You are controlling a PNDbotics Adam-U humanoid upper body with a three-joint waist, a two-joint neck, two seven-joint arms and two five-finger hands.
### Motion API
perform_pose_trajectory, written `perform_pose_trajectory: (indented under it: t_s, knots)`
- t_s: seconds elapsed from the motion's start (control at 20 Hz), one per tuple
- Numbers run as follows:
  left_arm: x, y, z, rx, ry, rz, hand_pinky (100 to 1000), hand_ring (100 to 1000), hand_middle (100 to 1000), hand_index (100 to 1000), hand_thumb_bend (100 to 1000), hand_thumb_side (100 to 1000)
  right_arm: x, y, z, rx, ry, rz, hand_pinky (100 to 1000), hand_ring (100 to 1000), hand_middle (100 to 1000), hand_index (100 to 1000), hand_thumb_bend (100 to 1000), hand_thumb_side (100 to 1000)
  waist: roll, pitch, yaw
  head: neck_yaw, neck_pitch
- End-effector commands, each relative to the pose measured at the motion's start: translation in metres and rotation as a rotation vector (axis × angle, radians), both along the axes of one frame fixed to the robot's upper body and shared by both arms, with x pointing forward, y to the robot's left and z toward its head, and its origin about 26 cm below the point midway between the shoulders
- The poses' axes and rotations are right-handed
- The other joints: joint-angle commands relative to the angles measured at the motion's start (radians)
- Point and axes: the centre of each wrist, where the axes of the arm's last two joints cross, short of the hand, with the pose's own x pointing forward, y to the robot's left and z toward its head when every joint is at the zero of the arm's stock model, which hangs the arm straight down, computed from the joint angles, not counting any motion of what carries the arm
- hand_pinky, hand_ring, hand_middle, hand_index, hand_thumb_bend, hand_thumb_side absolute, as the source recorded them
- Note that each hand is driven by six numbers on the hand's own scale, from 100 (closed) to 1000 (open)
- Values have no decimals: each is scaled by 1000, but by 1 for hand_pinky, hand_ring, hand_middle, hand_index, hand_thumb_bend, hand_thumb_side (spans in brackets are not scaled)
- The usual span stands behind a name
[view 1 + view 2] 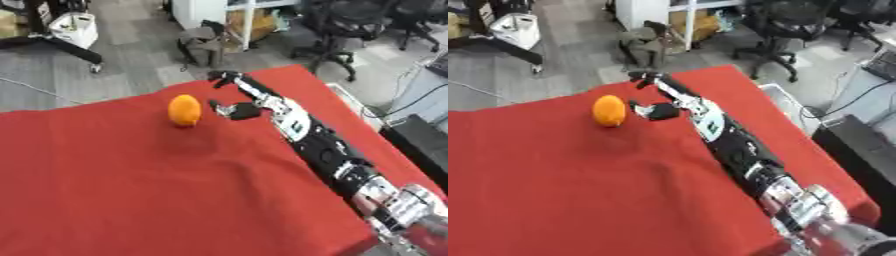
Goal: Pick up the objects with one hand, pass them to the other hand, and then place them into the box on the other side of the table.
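Observation:
An orange point(185, 110) stands on the red tablecloth point(131, 180) toward the far middle. My right arm stretches from the lower right corner across the table. Its right hand point(238, 99) lies just right of the orange, fingers reaching toward the far table edge and thumb pointing at the fruit, a small gap between them. The hand is open and holds nothing. My left hand shows in neither view. No box on the table can be made out.
The table's far edge runs close behind the orange and the hand. Beyond it are a grey floor, office chairs point(328, 25), a white stand point(74, 30) and shelving. A pale bin edge point(785, 107) shows off the table's right side.

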Motion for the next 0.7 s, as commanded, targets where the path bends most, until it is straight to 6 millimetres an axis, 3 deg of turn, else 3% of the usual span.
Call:
perform_pose_trajectory:
  t_s: [0.05, 0.1, 0.15, 0.4, 0.65, 0.7]
  knots:
    - [-4, -9, 10, 22, -55, -55, 898, 774, 775, 627, 309, 550, 1, -10, 14, -60, -42, -64, 1000, 823, 870, 957, 212, 470, -5, -7, 18, -32, -32]
    - [-5, -11, 10, 27, -63, -66, 897, 773, 773, 625, 311, 546, 2, -9, 12, -69, -44, -75, 1000, 825, 871, 957, 254, 444, -8, -4, 27, -38, -37]
    - [-5, -12, 11, 31, -69, -75, 897, 772, 772, 625, 308, 557, 3, -9, 11, -78, -47, -87, 1000, 825, 871, 956, 221, 466, -11, -1, 36, -43, -41]
    - [-7, -18, 7, 34, -65, -91, 902, 768, 768, 618, 299, 582, 7, -2, 2, -121, -40, -108, 1000, 820, 853, 943, 221, 446, -26, 13, 61, -59, -46]
    - [-8, -21, 6, 26, -61, -92, 903, 766, 766, 612, 290, 595, 9, 4, -6, -170, -12, -104, 993, 794, 793, 897, 182, 367, -36, 20, 67, -68, -44]
    - [-8, -22, 5, 26, -59, -92, 904, 765, 765, 612, 283, 605, 9, 5, -7, -176, -14, -105, 958, 741, 652, 794, 125, 249, -37, 20, 67, -69, -45]
